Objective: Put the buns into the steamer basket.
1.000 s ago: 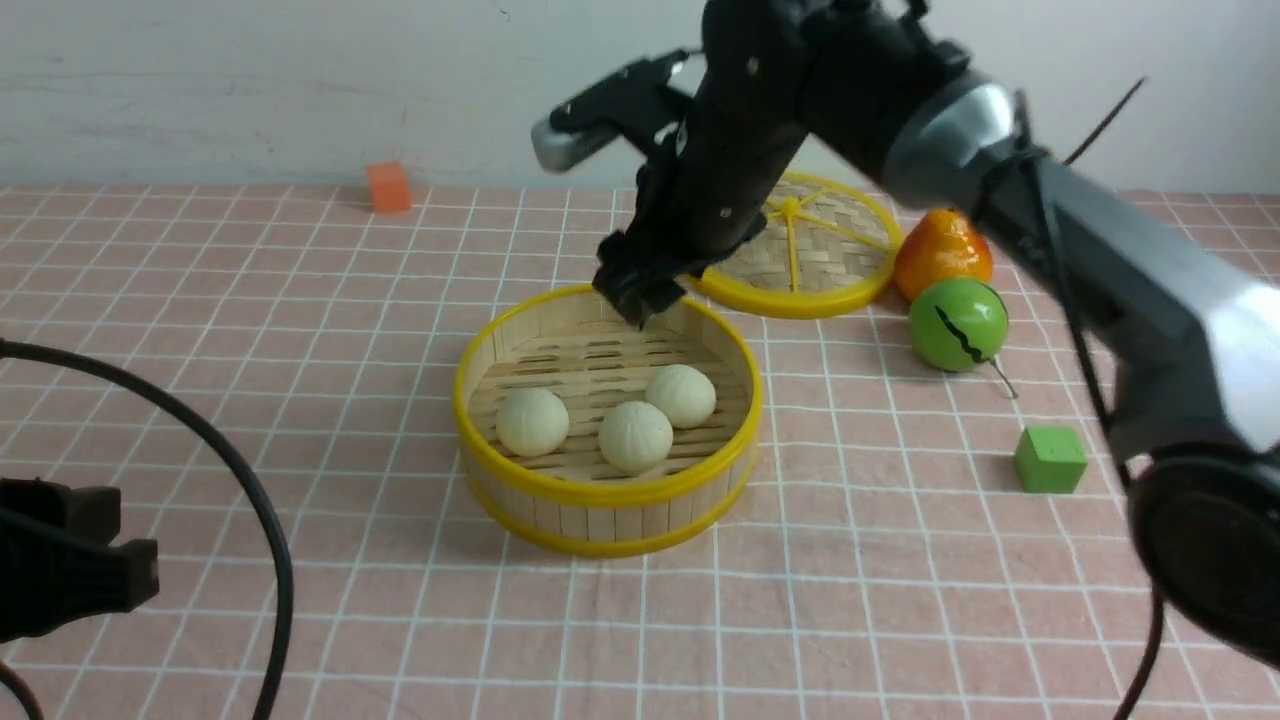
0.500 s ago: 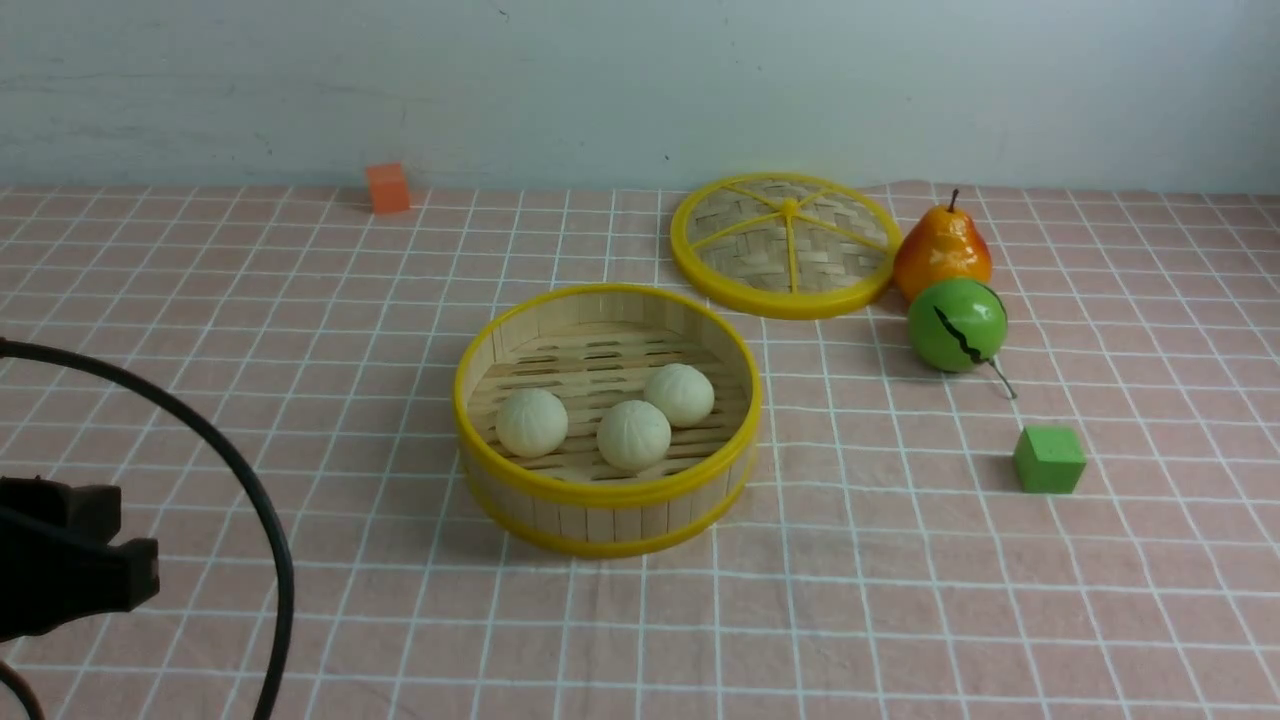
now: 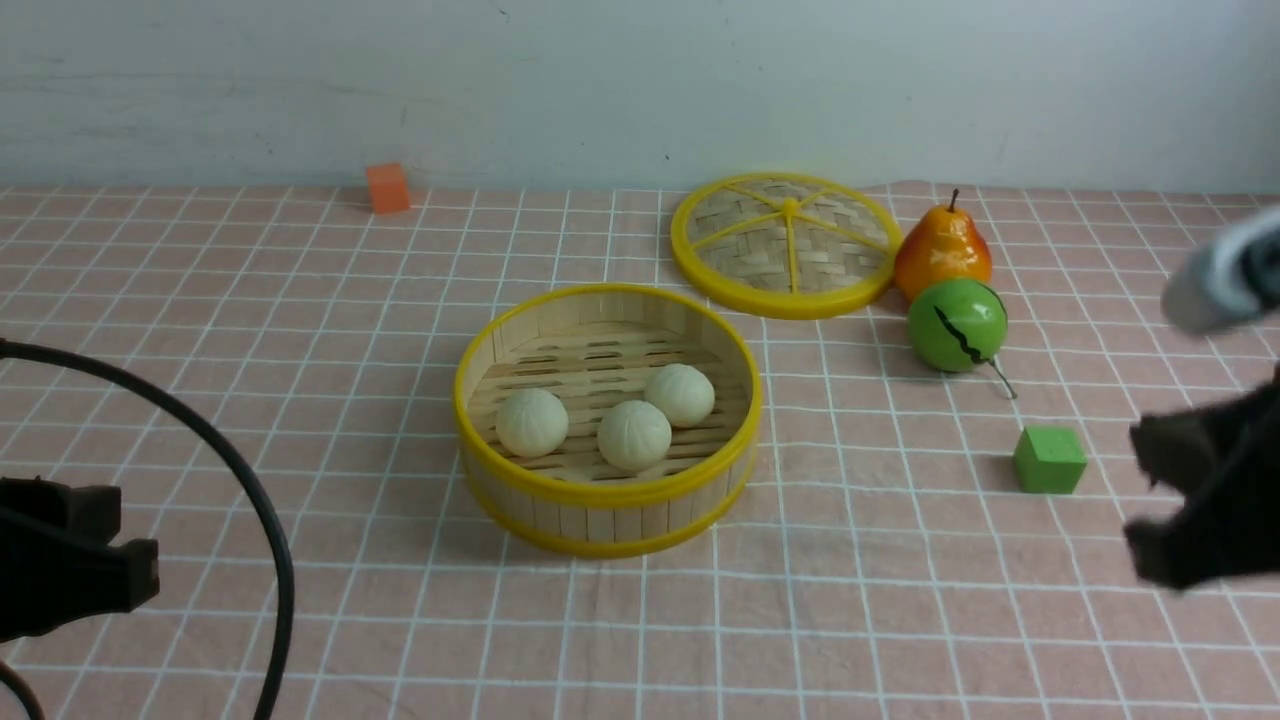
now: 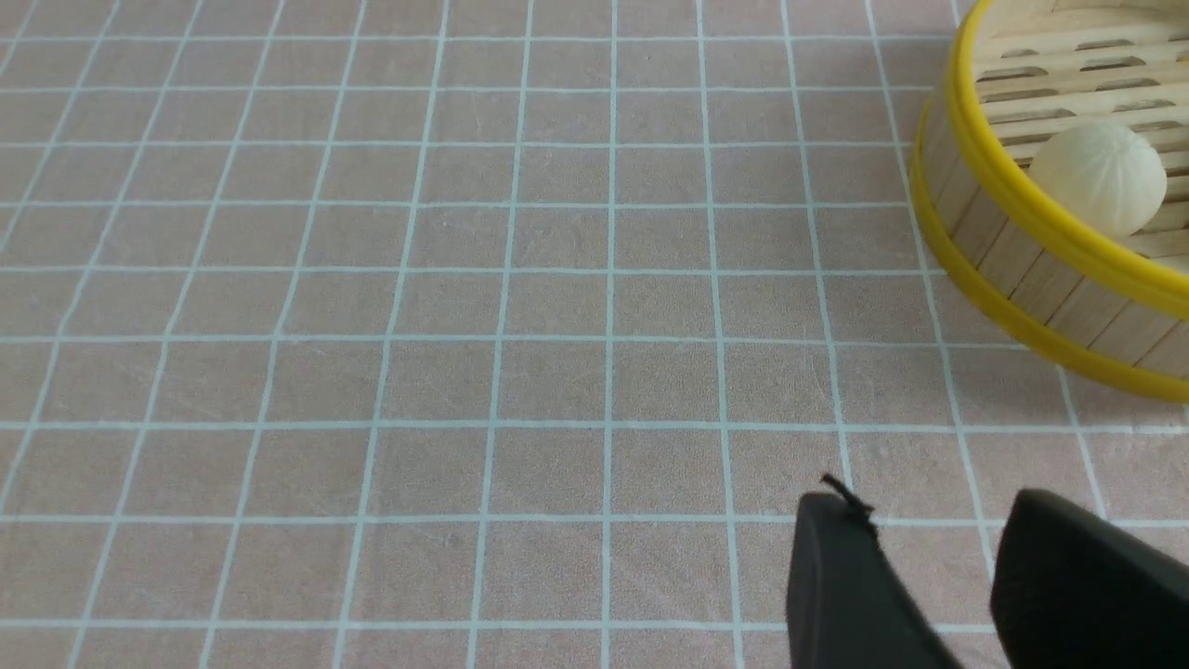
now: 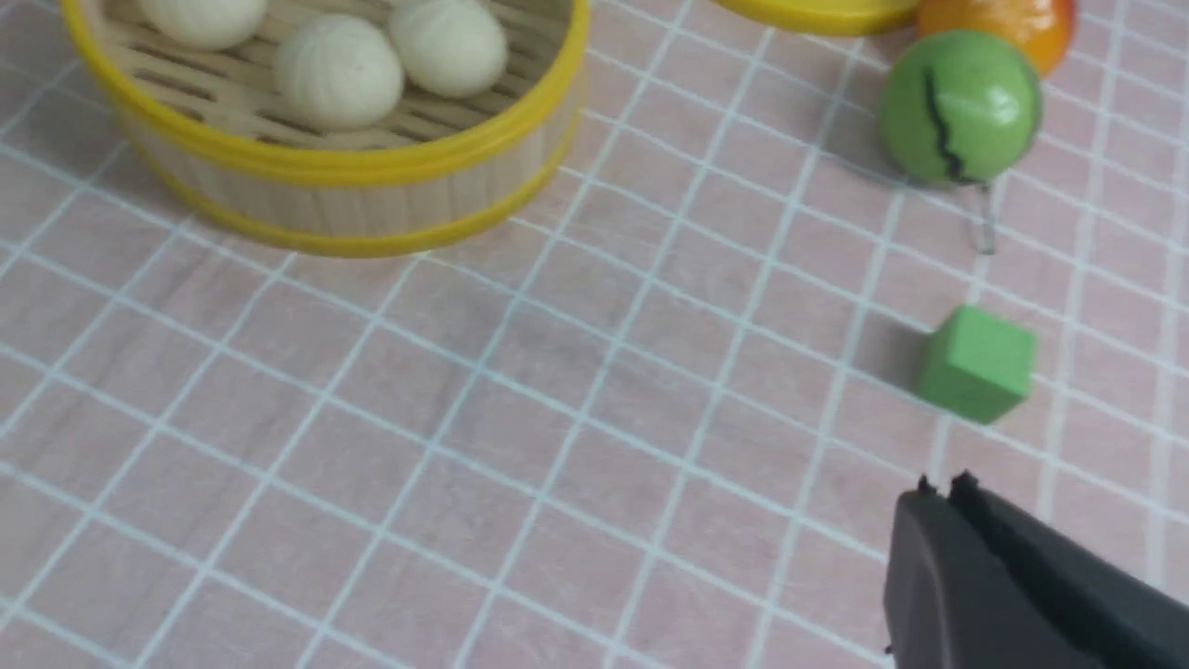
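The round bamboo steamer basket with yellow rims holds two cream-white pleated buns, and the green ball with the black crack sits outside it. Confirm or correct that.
The count is wrong: the front view shows three cream-white pleated buns in the round bamboo steamer basket with yellow rims. The rest stands.

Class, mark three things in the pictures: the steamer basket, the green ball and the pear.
Steamer basket [image 3: 608,493]: front view, on the near part of its yellow top rim.
Green ball [image 5: 994,102]: right wrist view, on its green side, clear of the black mark.
Pear [image 3: 940,250]: front view, on its orange body.
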Controlling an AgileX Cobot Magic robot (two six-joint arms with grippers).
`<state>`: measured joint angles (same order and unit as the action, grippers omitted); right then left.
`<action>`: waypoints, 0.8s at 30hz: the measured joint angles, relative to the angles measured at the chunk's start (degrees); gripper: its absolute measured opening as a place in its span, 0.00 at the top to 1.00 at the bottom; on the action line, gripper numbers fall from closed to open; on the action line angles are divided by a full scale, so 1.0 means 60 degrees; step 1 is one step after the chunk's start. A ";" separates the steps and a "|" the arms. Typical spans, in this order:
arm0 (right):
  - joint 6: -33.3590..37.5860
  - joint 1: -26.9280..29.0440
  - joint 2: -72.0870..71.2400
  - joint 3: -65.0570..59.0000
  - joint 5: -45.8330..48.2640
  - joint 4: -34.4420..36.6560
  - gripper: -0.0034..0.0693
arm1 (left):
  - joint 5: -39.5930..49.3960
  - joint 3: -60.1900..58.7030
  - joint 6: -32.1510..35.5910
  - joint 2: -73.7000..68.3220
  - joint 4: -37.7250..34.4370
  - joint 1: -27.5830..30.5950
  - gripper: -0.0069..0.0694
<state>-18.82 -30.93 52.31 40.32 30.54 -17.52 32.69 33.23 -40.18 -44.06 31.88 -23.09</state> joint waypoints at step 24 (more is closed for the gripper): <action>0.3242 0.0098 0.8402 0.8244 0.2668 0.3014 0.74 | -0.0003 0.0000 0.0000 0.0000 0.0009 0.0000 0.60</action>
<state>0.63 -30.34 102.72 89.78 46.55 0.56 32.67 33.23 -40.18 -44.06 31.94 -23.09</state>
